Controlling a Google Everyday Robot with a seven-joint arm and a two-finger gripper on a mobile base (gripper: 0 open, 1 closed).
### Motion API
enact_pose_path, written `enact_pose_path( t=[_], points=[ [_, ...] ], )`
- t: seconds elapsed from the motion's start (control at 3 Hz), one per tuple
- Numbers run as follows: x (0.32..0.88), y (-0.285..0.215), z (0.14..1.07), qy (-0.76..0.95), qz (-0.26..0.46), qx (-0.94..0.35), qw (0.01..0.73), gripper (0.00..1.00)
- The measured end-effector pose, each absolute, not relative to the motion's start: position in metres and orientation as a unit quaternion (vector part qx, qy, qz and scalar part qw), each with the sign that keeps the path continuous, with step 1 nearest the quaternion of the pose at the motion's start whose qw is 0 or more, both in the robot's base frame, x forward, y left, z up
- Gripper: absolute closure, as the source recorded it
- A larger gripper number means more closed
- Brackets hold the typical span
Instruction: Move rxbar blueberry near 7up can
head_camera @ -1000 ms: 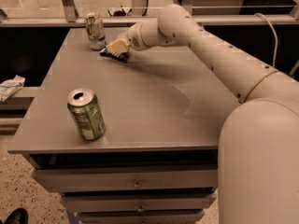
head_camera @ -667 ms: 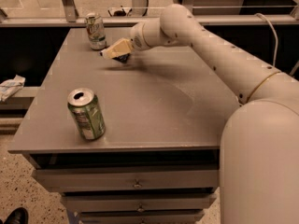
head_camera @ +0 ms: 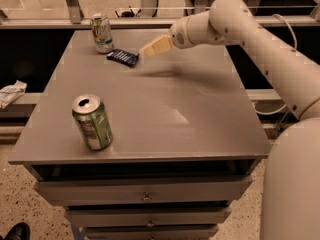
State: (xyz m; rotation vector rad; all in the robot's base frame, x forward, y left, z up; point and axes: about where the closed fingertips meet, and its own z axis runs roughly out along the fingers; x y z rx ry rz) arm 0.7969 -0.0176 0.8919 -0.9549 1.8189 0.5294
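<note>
"Dark-blue item: report position," says the operator.

"The rxbar blueberry (head_camera: 123,57) lies flat on the grey table (head_camera: 200,114) at its far left corner, just beside the 7up can (head_camera: 102,32) and apart from it. My gripper (head_camera: 147,49) hangs above the table just beside the bar's near end, on the side away from the can. It touches nothing."

"Long axis?"

"It runs roughly along the line from the can toward my gripper, slightly skewed. The bar is therefore end-on to me."

"Gripper state?"

"It carries nothing. Whether it is wide or narrow, I cannot tell."

"Assessment?"

"The bar appears placed. My judgement is that the next move is a retreat away from the bar, without brushing its near end."
</note>
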Motion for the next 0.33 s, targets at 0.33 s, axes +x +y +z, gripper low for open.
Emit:
enact_pose_path(
  t=[0.33],
  points=[
    [0.7955, -0.0272, 0.8939, 0.750, 0.217, -0.391, 0.488, 0.00]
  ],
)
